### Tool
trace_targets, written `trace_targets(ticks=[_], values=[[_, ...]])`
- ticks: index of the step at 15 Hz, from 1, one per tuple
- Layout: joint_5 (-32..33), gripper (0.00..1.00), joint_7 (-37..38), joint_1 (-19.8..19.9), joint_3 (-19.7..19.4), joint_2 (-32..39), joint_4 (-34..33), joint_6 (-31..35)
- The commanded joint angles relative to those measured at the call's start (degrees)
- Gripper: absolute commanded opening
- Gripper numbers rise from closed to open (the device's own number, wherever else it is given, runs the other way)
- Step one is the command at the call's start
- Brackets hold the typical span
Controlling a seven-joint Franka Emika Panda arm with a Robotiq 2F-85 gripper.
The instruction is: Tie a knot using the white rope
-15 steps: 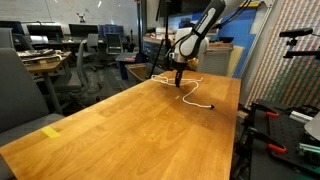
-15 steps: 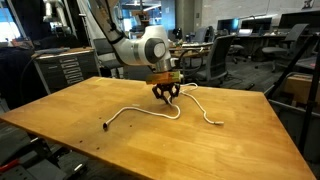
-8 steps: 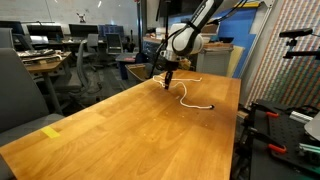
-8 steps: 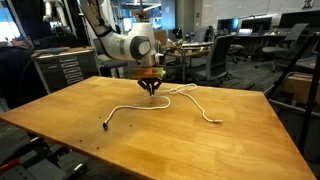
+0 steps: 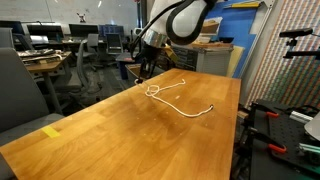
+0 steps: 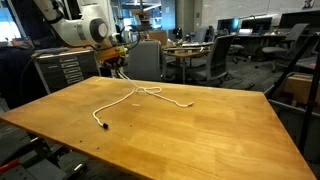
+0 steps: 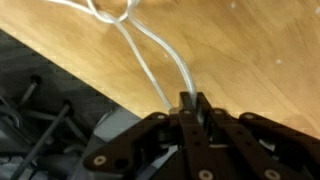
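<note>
In an exterior view the gripper (image 5: 141,66) hung at the far corner of the table (image 5: 120,140), off past the edge. The white rope (image 5: 155,92) lay on the wood just inboard of it, with a small loop nearest the gripper. Its long tail ran away across the table toward the opposite side. A yellow tape patch (image 5: 52,130) sat well apart at the near end, clear of any pull.

In the exterior view from the opposite side, the gripper (image 6: 119,68) stood above the table (image 6: 200,140) edge. The white rope (image 6: 140,92) rose from a crossing on the wood toward it. One free end ran to the black tip (image 6: 100,126) near the front edge and the other trailed toward the table's middle. A chair (image 6: 146,58) stood close behind the corner and looked to be the nearest thing that a further pull outward could meet.

In the wrist view the gripper (image 7: 187,100) had its fingers pressed together on one strand of the white rope (image 7: 150,55). The strand led straight away from the fingers, over the wood, to the loop. The rope's axis lay in line with the fingers, so tightening would probably call for drawing away along that line. The wood under the strand might drag on it.
</note>
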State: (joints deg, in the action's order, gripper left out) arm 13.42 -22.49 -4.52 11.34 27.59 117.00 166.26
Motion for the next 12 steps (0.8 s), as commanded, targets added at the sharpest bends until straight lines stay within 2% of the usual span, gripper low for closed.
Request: trace_targets(ticks=[1,4,8,12], values=[[3.3,0.10,1.3,-4.4,0.2,-5.6,4.4,8.4],[5.1,0.11,2.3,-7.4,-1.7,-5.6,4.2,8.2],[5.2,0.11,3.8,-7.4,-3.1,-8.8,5.2,10.1],[6.2,0.10,6.9,-12.6,-10.3,-16.3,6.8,18.0]])
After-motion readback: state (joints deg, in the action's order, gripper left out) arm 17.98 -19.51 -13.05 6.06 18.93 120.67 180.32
